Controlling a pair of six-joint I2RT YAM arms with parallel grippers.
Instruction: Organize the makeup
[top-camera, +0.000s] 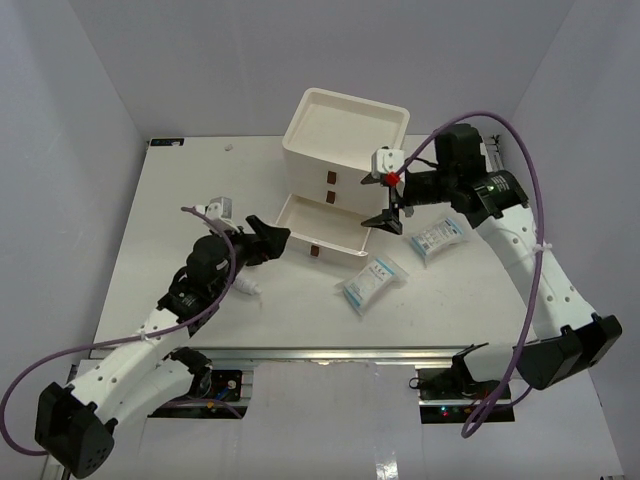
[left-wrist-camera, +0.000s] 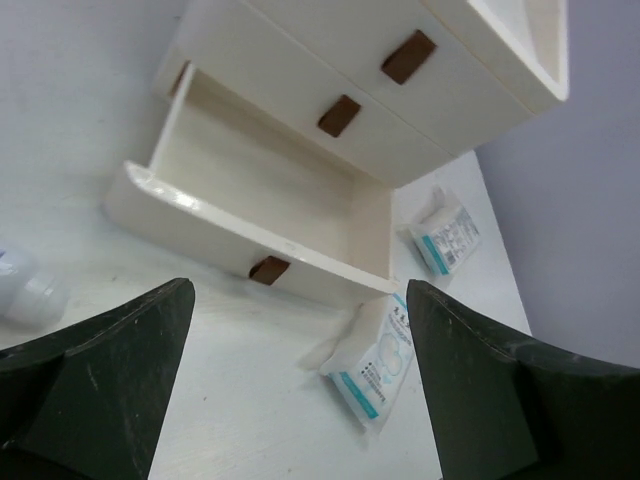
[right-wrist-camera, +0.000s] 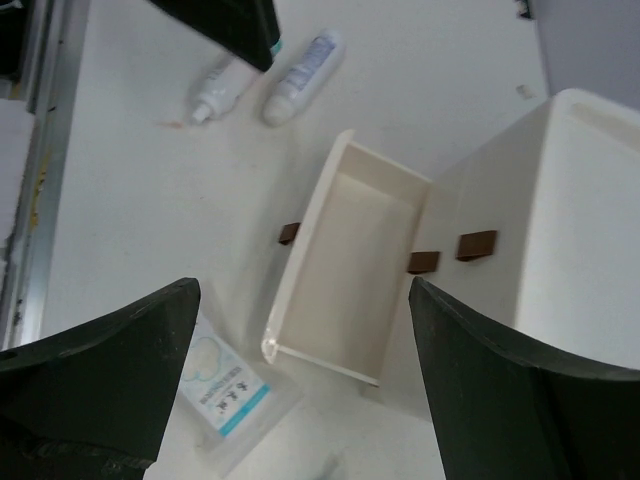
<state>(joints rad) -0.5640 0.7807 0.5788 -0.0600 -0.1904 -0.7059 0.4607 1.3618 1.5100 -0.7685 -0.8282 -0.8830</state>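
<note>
Two flat packets lie loose on the worktop to the right of the drawer box. The near packet is just in front of the open bottom drawer, and the far packet is beside the box, near the right arm. On the left side, close together and next to the left arm, lie a first tube and a second tube. Sponges or sachets I cannot find in any view.

The bottom drawer stands pulled out, and both wrist views look into it: its inside is bare. The two upper drawers are closed, and the open top of the box shows nothing in it either. So I judge that the task is at its beginning: the place is prepared, but no makeup is put away yet, and all four pieces that I see are left to be collected.

The left pincer hangs at the left end of the open drawer, its fingers wide apart with nothing between them. The right pincer hangs at the right end of the drawer, also spread apart and holding nothing. The near packet seems to me the easiest next piece for either arm
</note>
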